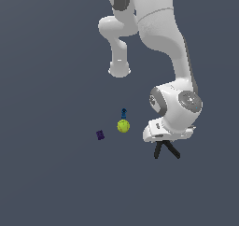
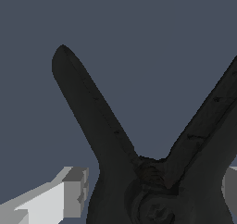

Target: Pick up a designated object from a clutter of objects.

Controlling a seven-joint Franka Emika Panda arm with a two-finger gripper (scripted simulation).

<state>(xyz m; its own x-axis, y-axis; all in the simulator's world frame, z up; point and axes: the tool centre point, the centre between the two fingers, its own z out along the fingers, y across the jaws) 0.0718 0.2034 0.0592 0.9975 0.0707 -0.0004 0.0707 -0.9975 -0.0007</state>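
The black spring clamp (image 1: 166,149) is held above the dark floor at the exterior view's right, its two long handles splayed out from under my hand. In the wrist view the clamp (image 2: 92,107) fills the frame as a black V, and its red tip is hidden. My gripper (image 1: 166,140) is raised with the clamp. It (image 2: 157,190) looks closed on the clamp, with a pale finger (image 2: 65,195) on one side of the clamp's body and the other finger (image 2: 230,186) on the far side.
The yellow-green ball (image 1: 123,126) sits to the exterior view's left of the clamp, with the small blue piece (image 1: 123,112) just behind it. The small dark purple block (image 1: 100,135) lies further left. The arm's white links rise above the clamp.
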